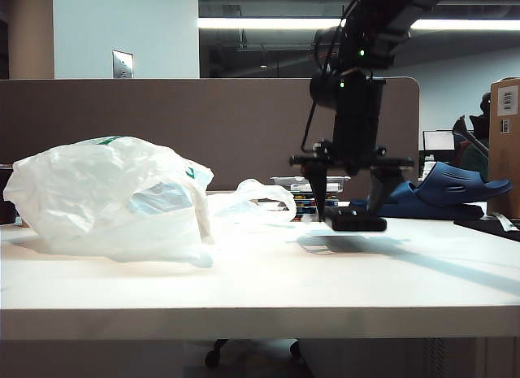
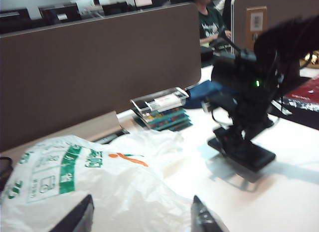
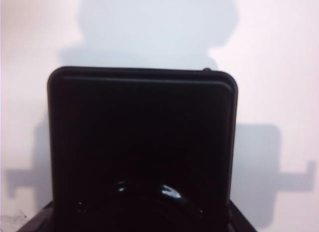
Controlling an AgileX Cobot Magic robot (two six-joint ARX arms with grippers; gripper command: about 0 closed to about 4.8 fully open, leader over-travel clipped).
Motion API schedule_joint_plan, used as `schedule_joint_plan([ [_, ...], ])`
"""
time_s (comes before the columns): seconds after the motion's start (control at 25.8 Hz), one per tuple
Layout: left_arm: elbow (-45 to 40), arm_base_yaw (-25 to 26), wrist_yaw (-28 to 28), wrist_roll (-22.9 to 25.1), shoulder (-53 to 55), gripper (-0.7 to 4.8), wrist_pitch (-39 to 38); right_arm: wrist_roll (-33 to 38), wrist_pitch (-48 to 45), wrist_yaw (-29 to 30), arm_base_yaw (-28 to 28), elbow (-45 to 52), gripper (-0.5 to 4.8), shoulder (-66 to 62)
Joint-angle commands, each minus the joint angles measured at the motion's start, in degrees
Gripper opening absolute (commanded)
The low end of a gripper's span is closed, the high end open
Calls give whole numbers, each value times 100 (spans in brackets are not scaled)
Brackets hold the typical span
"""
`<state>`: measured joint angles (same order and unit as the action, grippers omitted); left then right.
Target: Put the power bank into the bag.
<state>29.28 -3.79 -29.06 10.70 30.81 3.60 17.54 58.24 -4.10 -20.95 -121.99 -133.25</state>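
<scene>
The right claw [image 1: 349, 207] grasps the power bank [image 1: 354, 222] just above the surface, toward its right edge. The bag [image 1: 114, 199] lies well apart toward the left edge, beneath the left claw [image 2: 142, 214], whose jaws are released.

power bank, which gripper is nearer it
Right. The right gripper straddles the power bank; the left gripper is far off, over the bag.

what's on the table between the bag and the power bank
In the exterior view, only the bag's loose loop handle trails toward the power bank; beyond it, bare white table. The case stack sits farther back.
</scene>
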Motion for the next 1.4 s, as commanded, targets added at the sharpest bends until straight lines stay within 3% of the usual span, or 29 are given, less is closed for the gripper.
schedule_joint_plan([
  [0.04,76,0,-131,13,492,252,398,-59,118,-2,-13,-339,263,79],
  [0.23,363,-4,-313,439,1657,347,623,-87,155,24,-15,-522,263,79],
  [0.54,1438,-382,-310,695,3169,413,568,-122,153,170,-15,-525,263,76],
  [0.85,2870,-1193,319,1373,4605,437,-109,-131,177,431,-13,-525,263,76],
  [1.16,3661,-1309,743,1652,5748,437,-345,-131,155,560,-13,-531,263,79],
  [1.4,3989,-1473,1209,2140,6144,437,-811,-131,151,575,-13,-531,263,76],
])
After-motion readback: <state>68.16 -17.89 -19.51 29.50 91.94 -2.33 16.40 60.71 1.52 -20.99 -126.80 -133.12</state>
